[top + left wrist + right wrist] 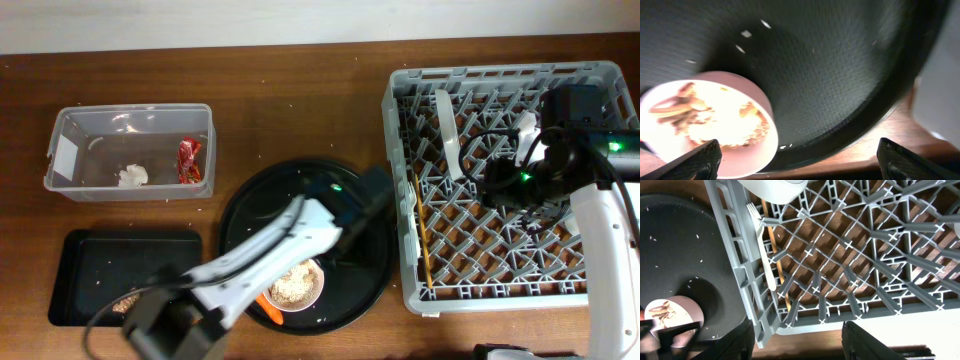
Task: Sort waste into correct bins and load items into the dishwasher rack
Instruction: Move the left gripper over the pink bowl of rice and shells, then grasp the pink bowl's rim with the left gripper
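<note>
1. my left pincer [800,162] hangs low over the round black tray [840,60]. its jaws are spread wide and hold nothing.
2. the pale dish [296,285] of brown and beige scraps sits on that tray, near my left fingertips. the carrot [270,308] lies just beside the dish.
3. i judge the dish must be emptied before it can be racked, which is why i am open and close to it.
4. my right pincer [800,345] hovers over the dishwasher rack [500,295], only part open and empty.
5. the fork [762,250] and chopsticks [781,275] lie flat along the rack's left wall, clear of the pegs. a white bowl [772,187] sits further in.
6. the red wrapper [188,160] and tissue wad [132,177] lie in the clear tub [130,110].
7. a few crumbs [125,303] lie in the shallow black tray [110,265], so the food waste is kept apart from the dry litter.
</note>
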Controlling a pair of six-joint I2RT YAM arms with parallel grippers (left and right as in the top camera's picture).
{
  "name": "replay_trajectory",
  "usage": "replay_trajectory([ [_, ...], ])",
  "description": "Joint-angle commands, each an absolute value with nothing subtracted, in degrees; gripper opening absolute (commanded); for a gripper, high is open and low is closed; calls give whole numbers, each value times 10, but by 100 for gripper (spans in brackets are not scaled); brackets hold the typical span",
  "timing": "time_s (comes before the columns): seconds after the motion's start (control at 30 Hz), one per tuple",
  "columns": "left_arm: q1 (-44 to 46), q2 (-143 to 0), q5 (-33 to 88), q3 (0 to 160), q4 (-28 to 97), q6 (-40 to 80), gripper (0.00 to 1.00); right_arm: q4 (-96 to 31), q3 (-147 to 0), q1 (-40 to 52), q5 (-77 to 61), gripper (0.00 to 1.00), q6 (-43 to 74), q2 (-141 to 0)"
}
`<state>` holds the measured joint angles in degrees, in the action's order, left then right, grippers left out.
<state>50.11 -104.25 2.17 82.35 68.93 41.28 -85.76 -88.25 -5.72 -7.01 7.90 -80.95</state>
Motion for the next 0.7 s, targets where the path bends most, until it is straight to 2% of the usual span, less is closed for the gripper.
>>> replay_trajectory([
  [0.0, 516, -1088, 22, 823, 689, 442, 99, -859, -881, -61, -70, 59, 73, -806],
  [0.1, 516, -1108, 22, 823, 679, 442, 98, -859, -881, -61, -69, 59, 73, -806],
  [0.27, 516, -1127, 22, 821, 675, 457, 90, -859, -881, -61, -69, 59, 72, -806],
  [0.43, 516, -1133, 22, 790, 655, 469, 89, -859, -881, -61, -69, 59, 72, -806],
  [0.57, 516, -1133, 17, 788, 645, 469, 76, -860, -881, -61, -69, 59, 72, -806],
  [0.67, 516, -1133, 4, 788, 642, 469, 73, -860, -881, -61, -69, 59, 72, -806],
])
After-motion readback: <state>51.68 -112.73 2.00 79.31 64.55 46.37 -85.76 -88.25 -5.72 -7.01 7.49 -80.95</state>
